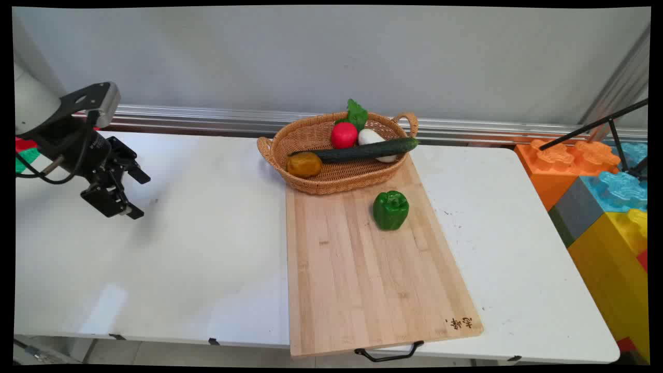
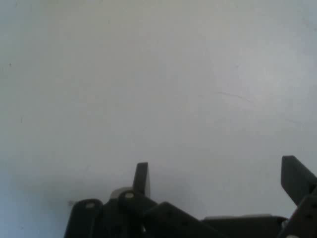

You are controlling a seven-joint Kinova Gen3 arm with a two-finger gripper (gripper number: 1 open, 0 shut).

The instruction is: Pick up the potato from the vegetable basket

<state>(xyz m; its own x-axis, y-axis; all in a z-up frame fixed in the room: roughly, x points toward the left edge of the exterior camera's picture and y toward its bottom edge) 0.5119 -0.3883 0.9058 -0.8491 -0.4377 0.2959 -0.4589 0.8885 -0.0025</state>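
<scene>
the cutting board (image 1: 362, 269) lies nearest, its black handle over the counter (image 1: 155, 259) edge, with a green pepper (image 1: 390, 209) standing on its far part. beyond, touching the board's far end, a wicker basket (image 1: 311, 137) holds a cucumber (image 1: 362, 151), a red radish (image 1: 344, 135), a white piece and a brownish one. the pincer (image 1: 130, 196) hangs wide and empty over bare counter, well apart from all. the pepper looks light, smooth and likely slippery; its broad sides seem the surest hold.
</scene>
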